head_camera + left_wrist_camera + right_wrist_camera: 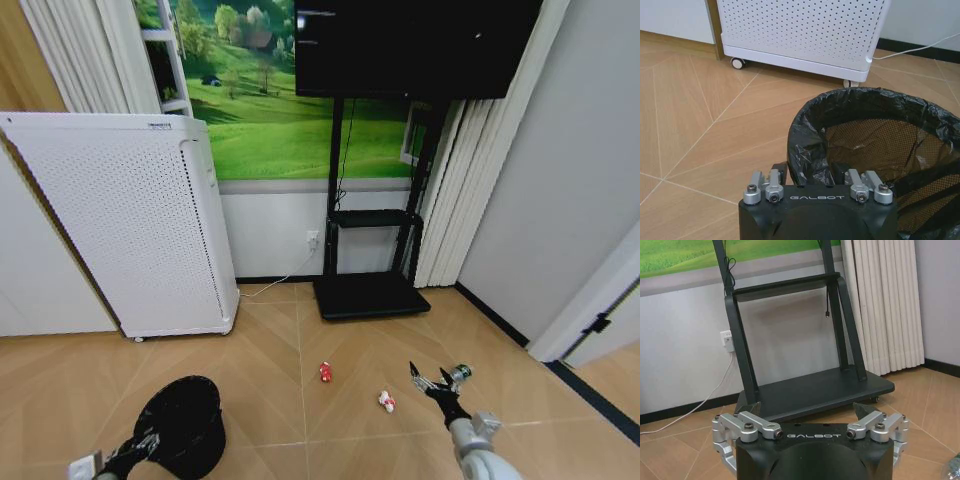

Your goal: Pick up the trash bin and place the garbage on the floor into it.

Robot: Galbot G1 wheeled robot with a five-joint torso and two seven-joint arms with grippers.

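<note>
Two grippers low, one closing on bin

Left gripper point(148, 443) closing on trash bin point(183, 420) rim, lower left. Right gripper point(428, 383) spread wide, lower right, beside clear bottle point(460, 373). Mid-floor point(290, 350): white wrapper point(386, 401), red scrap point(325, 372). Air purifier point(125, 220) behind.

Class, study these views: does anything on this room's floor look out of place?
Yes: litter lies loose on the floor: a red scrap, a white-and-red wrapper, and a small bottle beside the right gripper, all outside the trash bin.
</note>
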